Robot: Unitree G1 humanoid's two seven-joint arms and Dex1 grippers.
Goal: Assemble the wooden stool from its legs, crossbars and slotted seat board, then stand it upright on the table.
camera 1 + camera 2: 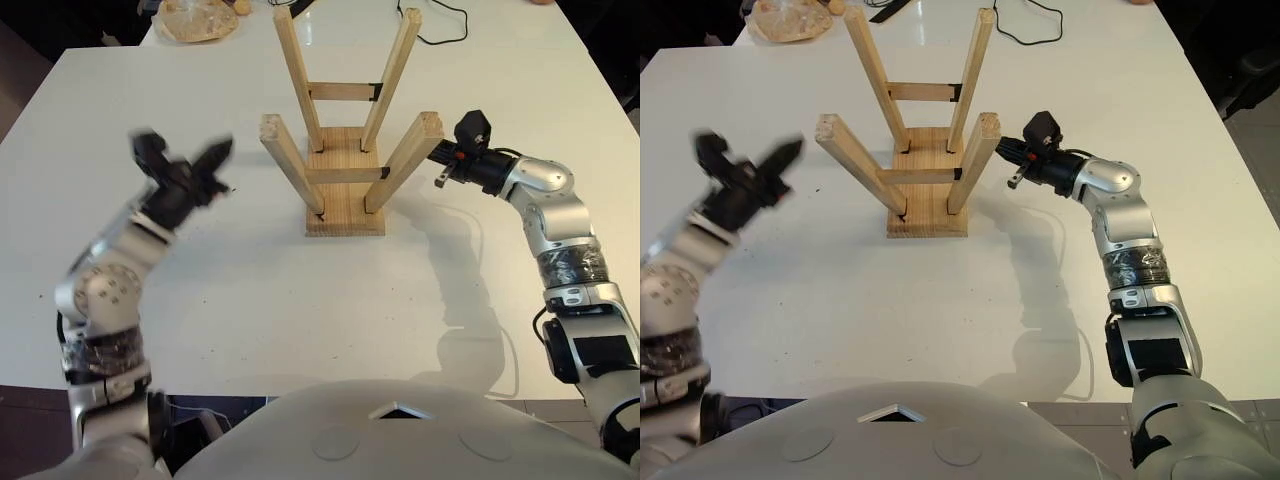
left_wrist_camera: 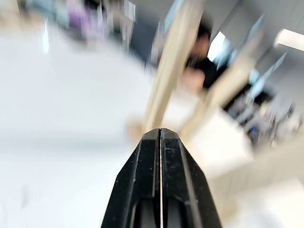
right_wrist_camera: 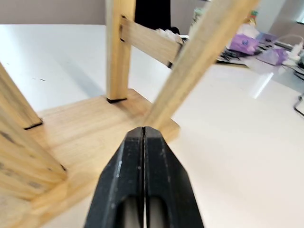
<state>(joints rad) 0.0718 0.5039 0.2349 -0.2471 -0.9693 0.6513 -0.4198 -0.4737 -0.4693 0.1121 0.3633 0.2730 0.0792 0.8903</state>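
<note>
The wooden stool rests upside down mid-table, its seat board (image 1: pixel 345 217) flat on the surface and its legs pointing up. Crossbars (image 1: pixel 345 92) (image 1: pixel 345 175) join the legs. Just right of the near right leg (image 1: pixel 405 162), close to its upper end, is my right gripper (image 1: pixel 441 154), shut and holding nothing; I cannot tell whether it touches the wood. In the right wrist view its shut fingertips (image 3: pixel 144 129) point at the far right leg. My left gripper (image 1: pixel 215 153) is raised off the table left of the stool, shut and empty, apart from the near left leg (image 1: pixel 290 160).
A clear bag (image 1: pixel 200 20) of yellowish items lies at the table's far left edge. A black cable (image 1: pixel 445 25) runs along the far edge behind the stool. The white table (image 1: pixel 300 310) is bare in front of the stool and on both sides.
</note>
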